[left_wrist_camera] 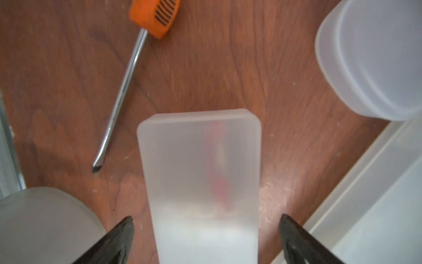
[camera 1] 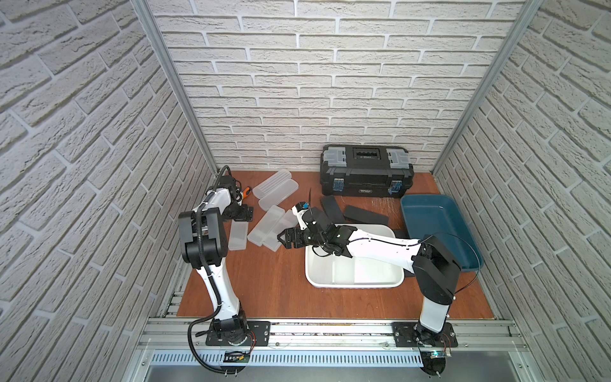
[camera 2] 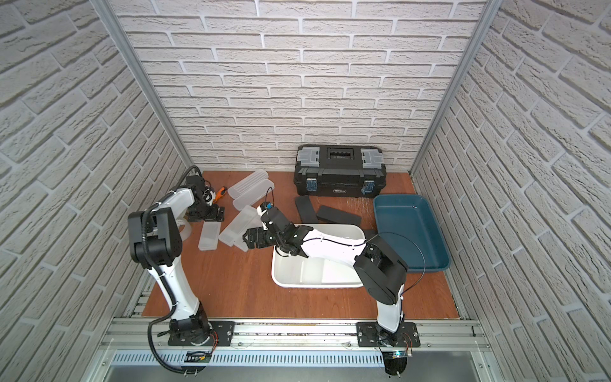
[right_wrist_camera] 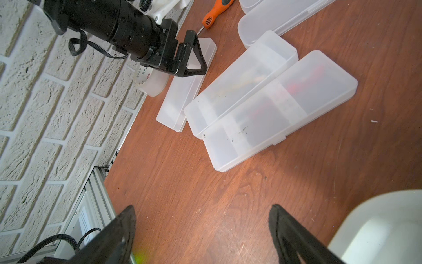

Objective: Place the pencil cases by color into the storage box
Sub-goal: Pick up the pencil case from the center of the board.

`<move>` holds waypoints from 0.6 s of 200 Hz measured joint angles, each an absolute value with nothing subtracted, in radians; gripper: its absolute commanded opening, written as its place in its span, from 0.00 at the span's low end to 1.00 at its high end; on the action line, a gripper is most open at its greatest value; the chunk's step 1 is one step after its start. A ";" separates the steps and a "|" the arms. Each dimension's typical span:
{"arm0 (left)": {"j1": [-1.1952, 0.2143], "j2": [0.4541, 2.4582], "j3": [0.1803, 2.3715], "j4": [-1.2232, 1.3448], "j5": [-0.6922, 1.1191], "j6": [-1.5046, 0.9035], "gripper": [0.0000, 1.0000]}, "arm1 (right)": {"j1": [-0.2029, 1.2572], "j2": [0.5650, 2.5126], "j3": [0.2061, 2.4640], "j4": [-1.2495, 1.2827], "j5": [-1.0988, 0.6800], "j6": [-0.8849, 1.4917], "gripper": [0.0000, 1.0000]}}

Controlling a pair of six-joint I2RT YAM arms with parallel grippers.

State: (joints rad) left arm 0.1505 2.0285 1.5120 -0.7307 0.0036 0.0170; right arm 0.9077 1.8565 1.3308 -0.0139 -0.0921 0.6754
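Note:
Several frosted white pencil cases lie on the left half of the table. My left gripper (camera 1: 243, 213) is open and straddles the far end of one frosted case (camera 1: 237, 235) without touching it. In the left wrist view both fingers stand off from that case (left_wrist_camera: 201, 173). Two more frosted cases (camera 1: 266, 225) lie side by side, and my right gripper (camera 1: 281, 236) hangs open just short of their near ends, over bare wood (right_wrist_camera: 202, 207). Two black cases (camera 1: 331, 206) (camera 1: 365, 215) lie behind the white storage box (camera 1: 355, 285), and my right arm partly covers the box.
A black toolbox (camera 1: 367, 172) stands at the back wall. A blue tub (camera 1: 439, 228) sits at the right. Two frosted cases (camera 1: 276, 187) lie at the back left. An orange-handled screwdriver (left_wrist_camera: 127, 91) and a clear tape roll (right_wrist_camera: 151, 82) lie close to the left gripper.

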 measured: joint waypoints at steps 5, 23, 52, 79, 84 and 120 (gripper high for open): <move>0.150 2.038 1.518 -0.733 0.006 0.017 0.97 | 0.908 1.856 1.330 -0.014 -0.092 0.675 0.91; 0.150 2.066 1.541 -0.737 0.009 0.019 0.96 | 0.908 1.856 1.330 -0.009 -0.095 0.674 0.91; 0.151 2.104 1.566 -0.742 0.008 0.019 0.90 | 0.908 1.856 1.329 -0.003 -0.096 0.673 0.91; 0.151 2.111 1.570 -0.752 0.009 0.011 0.77 | 0.908 1.856 1.329 -0.002 -0.096 0.673 0.91; 0.151 2.111 1.570 -0.754 0.012 0.008 0.73 | 0.908 1.856 1.329 -0.002 -0.096 0.673 0.91; 0.151 2.109 1.570 -0.758 0.019 -0.001 0.53 | 0.908 1.856 1.329 -0.002 -0.095 0.673 0.91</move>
State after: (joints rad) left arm 0.1513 2.1090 1.5703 -0.7578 0.0189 -0.0006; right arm 0.9081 1.8565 1.3293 -0.0025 -0.0952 0.6727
